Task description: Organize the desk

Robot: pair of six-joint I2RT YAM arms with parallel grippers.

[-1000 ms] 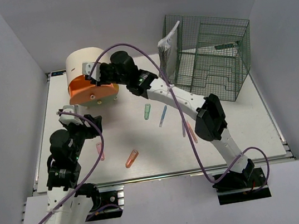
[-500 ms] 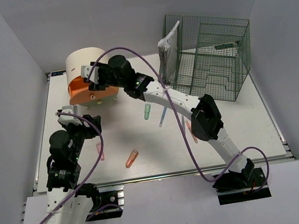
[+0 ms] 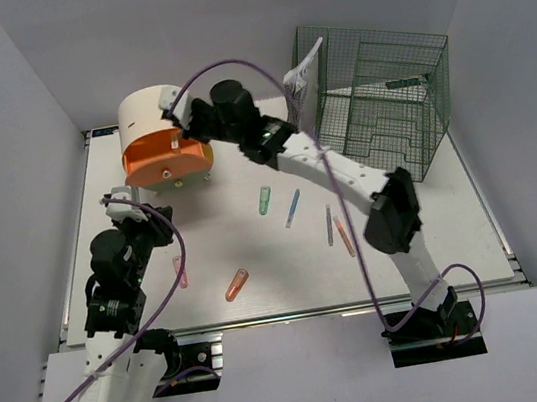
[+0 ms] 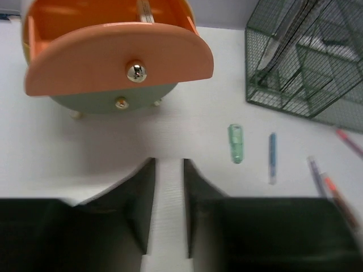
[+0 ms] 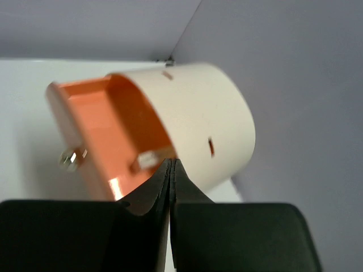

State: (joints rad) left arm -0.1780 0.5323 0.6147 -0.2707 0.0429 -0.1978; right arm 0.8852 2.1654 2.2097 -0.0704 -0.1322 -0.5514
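The desk is a white tabletop. At its far left stands the cream-and-orange round drawer box, its orange drawer pulled open, with a small pale item inside. My right gripper hovers above the drawer's back edge, its jaws pressed together on nothing. My left gripper hangs well above the desk in front of the box, and only bare desk shows in the narrow gap between its fingers. Loose on the desk lie a green tube, a blue pen, a purple pen, an orange pen, a pink pen and an orange tube.
A green wire rack stands at the far right with a paper sheet leaning at its left side. White walls close in on three sides. A purple cable arcs over the right arm.
My right gripper has shut and pulled back from over the open drawer toward the box's top. My left gripper's jaws have narrowed; that arm has barely shifted.
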